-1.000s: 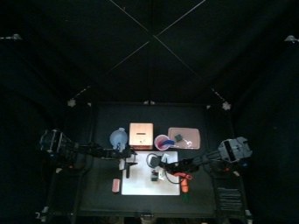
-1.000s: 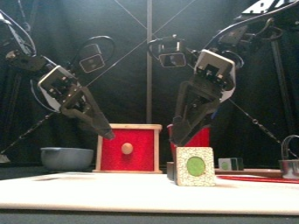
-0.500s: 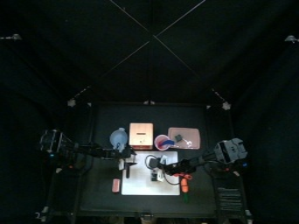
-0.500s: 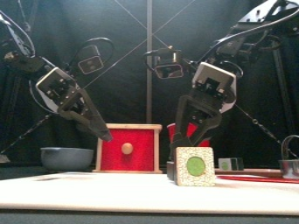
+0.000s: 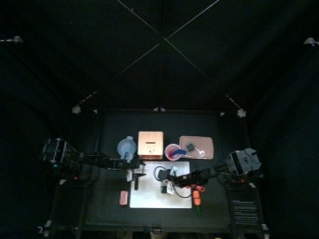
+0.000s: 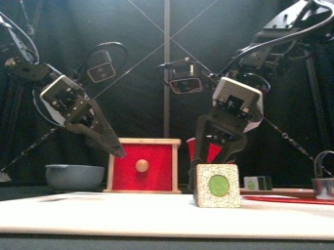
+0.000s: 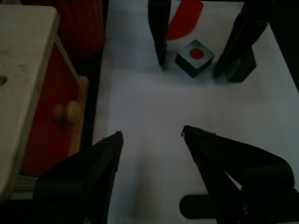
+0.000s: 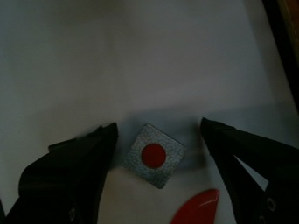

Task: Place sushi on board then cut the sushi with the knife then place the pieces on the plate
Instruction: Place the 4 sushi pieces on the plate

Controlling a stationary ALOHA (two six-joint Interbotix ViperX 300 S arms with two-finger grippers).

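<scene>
Right gripper point(image 6: 220, 159) straddling the sushi, nothing gripped!
Your pale speckled toy sushi block with the green oval face point(image 6: 217, 186) stands upright on the white cutting board point(image 6: 104, 217), right fingers spread at its 12 o'clock. The left gripper point(image 7: 151, 134) hovers open-fingered at 10 o'clock.

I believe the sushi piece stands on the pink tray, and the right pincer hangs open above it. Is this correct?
Not quite. The sushi piece stands on the white cutting board, not on the pink tray; the right wrist view shows white board all around it. The right pincer does hang open above it.
</scene>
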